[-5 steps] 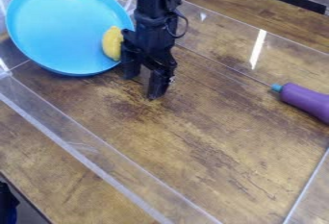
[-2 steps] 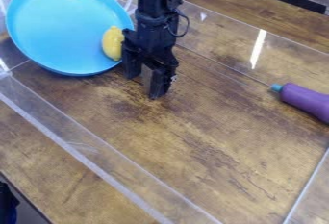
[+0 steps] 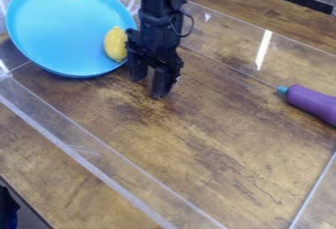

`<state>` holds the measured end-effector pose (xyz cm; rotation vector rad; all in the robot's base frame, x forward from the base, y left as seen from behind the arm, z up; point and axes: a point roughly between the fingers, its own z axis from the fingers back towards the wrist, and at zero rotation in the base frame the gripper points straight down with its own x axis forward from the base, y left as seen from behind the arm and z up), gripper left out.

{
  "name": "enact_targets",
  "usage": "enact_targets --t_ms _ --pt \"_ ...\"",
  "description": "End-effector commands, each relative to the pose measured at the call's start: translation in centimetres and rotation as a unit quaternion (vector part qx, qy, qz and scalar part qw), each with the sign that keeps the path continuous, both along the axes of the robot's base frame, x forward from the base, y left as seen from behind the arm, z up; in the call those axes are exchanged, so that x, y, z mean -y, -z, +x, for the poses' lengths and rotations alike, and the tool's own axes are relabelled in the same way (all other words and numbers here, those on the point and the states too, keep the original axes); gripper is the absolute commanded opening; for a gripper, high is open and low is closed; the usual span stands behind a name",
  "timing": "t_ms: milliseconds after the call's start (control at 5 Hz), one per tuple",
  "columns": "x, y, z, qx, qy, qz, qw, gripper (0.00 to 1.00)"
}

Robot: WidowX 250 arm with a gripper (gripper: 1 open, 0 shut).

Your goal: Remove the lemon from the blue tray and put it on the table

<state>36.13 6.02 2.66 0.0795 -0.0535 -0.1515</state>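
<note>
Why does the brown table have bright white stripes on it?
In the camera view, the glossy dark brown wooden table mirrors overhead light: one white glare streak sits near the purple elongated object, fainter ones follow clear plastic edges. The picture is slightly soft overall.

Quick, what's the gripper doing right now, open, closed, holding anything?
Gripper: pointing down at the table beside the lemon; open or closed cannot be told; no visible grip on the lemon.
</note>
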Motion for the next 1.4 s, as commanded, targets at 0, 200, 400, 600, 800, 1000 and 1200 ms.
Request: enact_targets --t_ms 0,200,400,600,800,1000,1200 --pt "-0.47 -4.0 1.44 0.06 -0.003 0.008 0.9982 0.0" --pt "-0.6 -4.07 1.45 0.06 -0.002 0.006 0.9982 0.0" --pt "-0.76 -3.98 1.55 0.059 -0.003 0.002 0.9982 1.0" --pt "-0.98 -3.92 1.63 0.059 -0.004 0.0 0.9983 0.0" --pt "-1.14 -3.9 1.64 0.059 -0.004 -0.004 0.9982 0.0" --pt "-1.16 -3.67 1.72 0.059 -0.004 -0.012 0.9982 1.0" --pt "-1.26 -3.45 1.8 0.058 -0.006 -0.019 0.9981 1.0"
